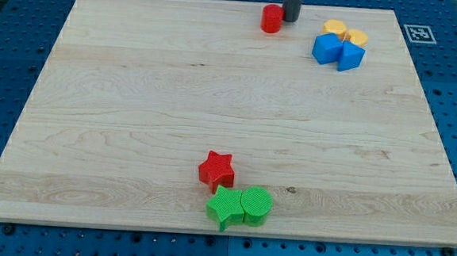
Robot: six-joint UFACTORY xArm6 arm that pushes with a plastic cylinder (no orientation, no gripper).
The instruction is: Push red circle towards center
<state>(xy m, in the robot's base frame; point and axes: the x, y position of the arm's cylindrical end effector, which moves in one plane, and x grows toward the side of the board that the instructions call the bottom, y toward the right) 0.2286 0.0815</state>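
Observation:
The red circle (272, 19) is a small red cylinder near the view's top edge of the wooden board (135, 98), a little right of the middle. My tip (290, 19) is at the end of the dark rod, right beside the red circle on its right, touching or almost touching it.
Two blue blocks (337, 52) and two yellow-orange blocks (346, 32) cluster at the view's top right. A red star (216, 171) sits low in the middle, with a green star (225, 207) and a green circle (256, 206) just below it near the bottom edge.

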